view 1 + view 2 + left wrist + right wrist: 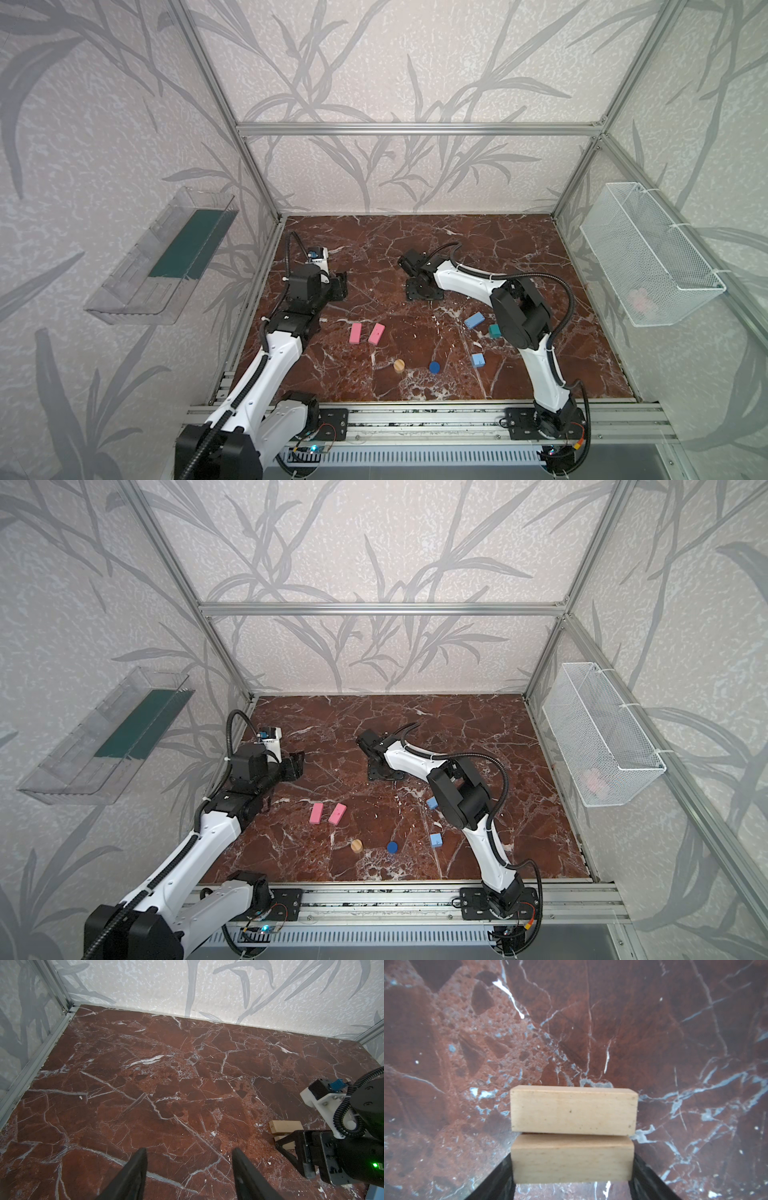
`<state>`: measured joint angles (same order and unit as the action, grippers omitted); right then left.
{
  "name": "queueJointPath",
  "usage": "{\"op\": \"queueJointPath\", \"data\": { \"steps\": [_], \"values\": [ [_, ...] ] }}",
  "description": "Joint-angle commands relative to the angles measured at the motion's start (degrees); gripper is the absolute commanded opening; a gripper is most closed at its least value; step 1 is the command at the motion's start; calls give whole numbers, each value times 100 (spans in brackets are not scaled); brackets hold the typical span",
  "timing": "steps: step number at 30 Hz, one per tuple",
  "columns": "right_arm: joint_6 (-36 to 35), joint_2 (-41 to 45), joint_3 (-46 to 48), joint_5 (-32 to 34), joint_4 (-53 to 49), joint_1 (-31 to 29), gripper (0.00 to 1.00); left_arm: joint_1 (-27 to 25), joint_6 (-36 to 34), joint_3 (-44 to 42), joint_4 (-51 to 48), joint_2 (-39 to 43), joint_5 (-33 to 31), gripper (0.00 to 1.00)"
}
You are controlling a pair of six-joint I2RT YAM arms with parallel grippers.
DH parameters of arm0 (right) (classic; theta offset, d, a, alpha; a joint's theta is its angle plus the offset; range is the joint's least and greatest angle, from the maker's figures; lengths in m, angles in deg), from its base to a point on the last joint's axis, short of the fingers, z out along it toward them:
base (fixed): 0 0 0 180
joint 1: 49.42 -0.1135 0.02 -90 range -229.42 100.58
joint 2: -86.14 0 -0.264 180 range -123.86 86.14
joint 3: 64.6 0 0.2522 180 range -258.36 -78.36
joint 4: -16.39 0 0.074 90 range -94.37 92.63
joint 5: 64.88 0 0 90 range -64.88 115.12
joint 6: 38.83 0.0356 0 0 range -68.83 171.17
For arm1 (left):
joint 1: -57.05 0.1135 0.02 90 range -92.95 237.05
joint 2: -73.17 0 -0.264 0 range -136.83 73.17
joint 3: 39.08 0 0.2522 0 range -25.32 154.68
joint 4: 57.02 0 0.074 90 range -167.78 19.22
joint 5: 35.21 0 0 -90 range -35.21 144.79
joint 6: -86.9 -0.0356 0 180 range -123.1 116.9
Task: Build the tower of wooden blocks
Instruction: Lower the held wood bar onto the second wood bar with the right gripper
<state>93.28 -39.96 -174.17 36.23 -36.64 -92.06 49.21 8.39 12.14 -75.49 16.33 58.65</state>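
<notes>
Red marble tabletop (478, 241), right arm (461, 280) reaching low mid-table, jaws clamping tan bar (572, 1159), left arm (282, 357) bent, jaws parted

Soft, even light casts faint shadows, both top views bow at their edges, and the nearer tan wooden bar (572, 1159) blurs.

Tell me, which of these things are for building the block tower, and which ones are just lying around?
For the tower:
tan bars, pink bars, light blue blocks, teal cube, tan cylinder, dark blue cylinder.

Just lying about:
wire basket, pink thing inside it, clear wall tray.
</notes>
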Motion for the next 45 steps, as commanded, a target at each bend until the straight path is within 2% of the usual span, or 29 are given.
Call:
{"op": "queueJointPath", "data": {
  "steps": [1, 23, 45],
  "values": [
    [109, -229, -96, 45, -186, 33, 61, -8, -90, 120, 29, -11, -96, 63],
    [167, -335, -236, 65, -297, 53, 62, -8, -111, 96, 4, 38, -148, 63],
    [176, -383, -298, 41, -318, 52, 76, -7, -114, 79, -4, 61, -164, 63]
  ]
}}
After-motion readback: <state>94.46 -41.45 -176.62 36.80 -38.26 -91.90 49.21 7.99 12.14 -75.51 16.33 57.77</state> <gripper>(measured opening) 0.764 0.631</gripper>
